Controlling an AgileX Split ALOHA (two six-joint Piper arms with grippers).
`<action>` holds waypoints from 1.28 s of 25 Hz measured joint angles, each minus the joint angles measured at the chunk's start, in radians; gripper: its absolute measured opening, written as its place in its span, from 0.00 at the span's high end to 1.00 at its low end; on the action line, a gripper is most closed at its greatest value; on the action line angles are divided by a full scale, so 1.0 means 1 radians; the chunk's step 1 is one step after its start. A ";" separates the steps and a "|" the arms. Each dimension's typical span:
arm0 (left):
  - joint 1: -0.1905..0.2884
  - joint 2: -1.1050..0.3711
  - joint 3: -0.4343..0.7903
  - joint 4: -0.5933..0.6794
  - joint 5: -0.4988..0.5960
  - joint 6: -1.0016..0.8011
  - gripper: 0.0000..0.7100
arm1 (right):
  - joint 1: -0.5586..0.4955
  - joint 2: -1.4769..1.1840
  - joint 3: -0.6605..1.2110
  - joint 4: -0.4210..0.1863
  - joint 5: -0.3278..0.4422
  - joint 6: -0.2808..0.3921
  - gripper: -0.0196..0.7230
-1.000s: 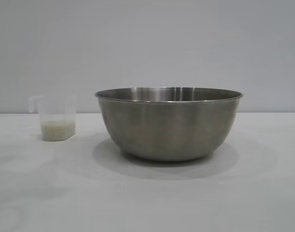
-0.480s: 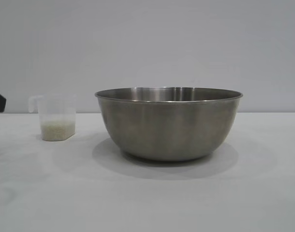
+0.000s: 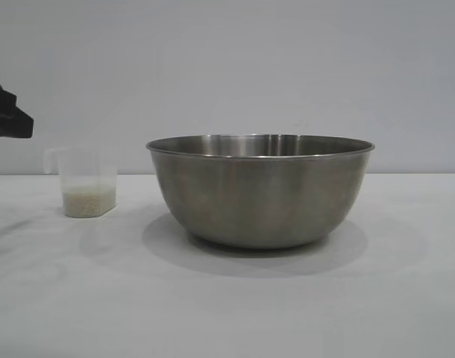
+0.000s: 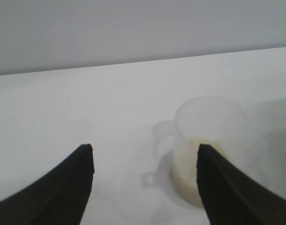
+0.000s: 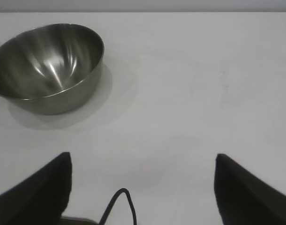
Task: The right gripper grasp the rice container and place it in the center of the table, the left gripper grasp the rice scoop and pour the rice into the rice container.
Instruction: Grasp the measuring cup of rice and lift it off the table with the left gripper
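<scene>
two end effectors parted and empty: left end effector (image 4: 145, 187) just short of rice scoop (image 3: 87, 181) holding rice (image 3: 89, 200); right end effector (image 5: 143, 187) well back from rice container (image 3: 260, 190) mid-bench (image 3: 227, 313)

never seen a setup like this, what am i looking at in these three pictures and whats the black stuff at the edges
This is a robot with two arms at a white table. One picture is taken by a camera standing outside and facing the table; the other two come from small cameras on each arm's wrist, looking out past its own claw.

The black shapes are those claws. The left end effector is open and holds nothing; it is aimed at a small translucent rice scoop with rice in the bottom. In the outside view it shows as a dark shape at the left edge, above the scoop.

The right end effector is also open and empty, well back from the steel rice container, the big bowl mid-table.
</scene>
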 joint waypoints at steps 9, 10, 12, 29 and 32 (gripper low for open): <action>0.000 0.046 -0.045 0.022 0.000 0.001 0.44 | 0.000 0.000 0.000 0.002 0.000 0.000 0.21; 0.000 0.046 -0.047 0.022 0.000 0.001 0.44 | 0.000 0.000 0.000 0.002 0.000 0.000 0.21; 0.000 0.046 -0.049 0.022 0.000 0.007 0.44 | 0.000 0.000 0.000 0.002 0.000 0.000 0.21; 0.000 0.119 -0.119 0.051 0.000 0.015 0.51 | 0.000 0.000 0.000 0.002 0.000 0.000 0.21; 0.000 0.138 -0.138 0.056 0.000 0.015 0.51 | 0.000 0.000 0.000 0.002 0.000 0.000 0.21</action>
